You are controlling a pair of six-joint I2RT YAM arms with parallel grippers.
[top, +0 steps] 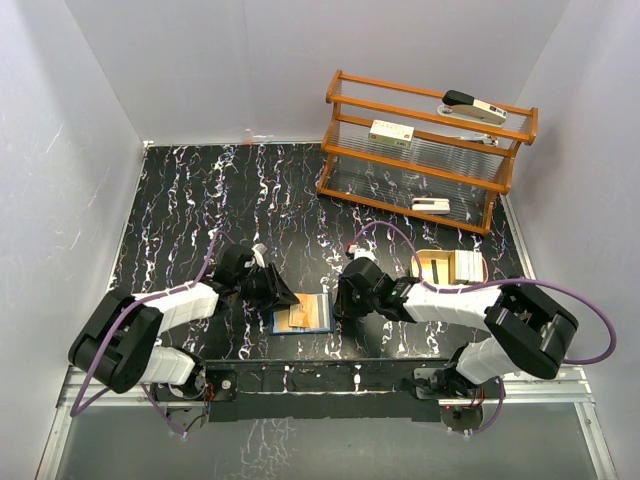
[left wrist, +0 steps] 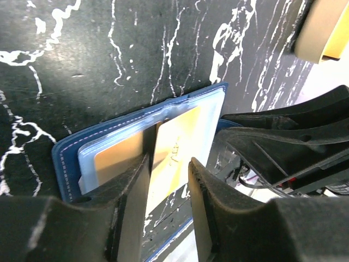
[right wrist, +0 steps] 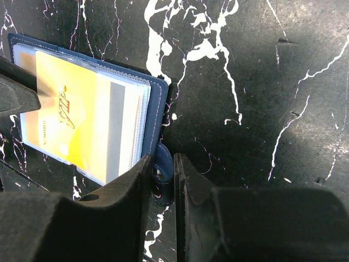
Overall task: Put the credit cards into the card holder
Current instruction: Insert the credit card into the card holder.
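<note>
The card holder [top: 318, 318] lies open and flat between my two arms, navy outside [left wrist: 68, 150] with clear pockets over tan. A pale yellow credit card [left wrist: 180, 136] rests on its open face, one end over the pockets. In the right wrist view a card [right wrist: 71, 109] in the pockets shows a grey stripe. My left gripper [left wrist: 169, 161] is closing with the card's near end in the gap, and neither pad presses it. My right gripper [right wrist: 163, 158] is part open by the snap tab [right wrist: 163, 166] at the card holder's edge [right wrist: 158, 101]. Seen from the top, the left gripper [top: 285, 298] and the right gripper [top: 338, 303] flank it.
A beige tray [top: 430, 262] with white blocks sits just behind my right arm; its corner [left wrist: 322, 33] shows in the left wrist view. A wooden rack [top: 425, 150] with white devices stands at the back right. White walls enclose the black marbled table [top: 200, 200].
</note>
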